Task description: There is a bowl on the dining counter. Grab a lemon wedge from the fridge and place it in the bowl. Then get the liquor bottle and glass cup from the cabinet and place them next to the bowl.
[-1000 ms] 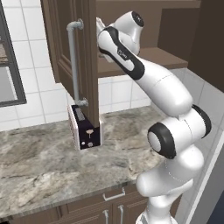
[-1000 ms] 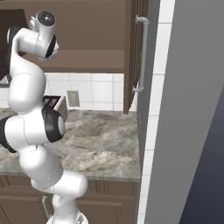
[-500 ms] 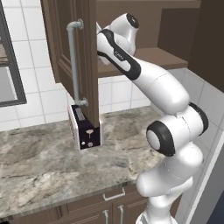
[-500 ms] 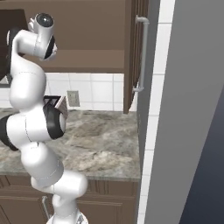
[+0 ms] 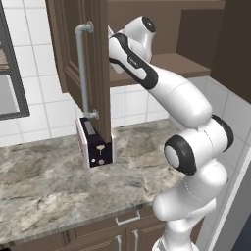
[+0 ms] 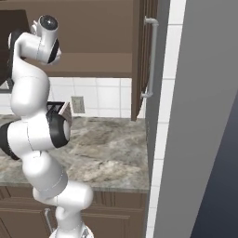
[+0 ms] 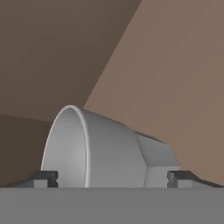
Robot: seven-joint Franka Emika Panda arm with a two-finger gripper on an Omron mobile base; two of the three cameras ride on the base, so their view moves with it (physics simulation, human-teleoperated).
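Glass cup (image 7: 109, 151) sits inside the cabinet (image 5: 83, 59), between the gripper's (image 7: 113, 178) spread fingers, not yet clamped; carrying to the bowl remains.

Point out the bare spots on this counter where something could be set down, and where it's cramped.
Free: the marble counter left of and in front of the dark appliance, and the stretch between the arm's base and the grey side wall in the right base view. Cramped: inside the cabinet, where the open hand straddles the cup.
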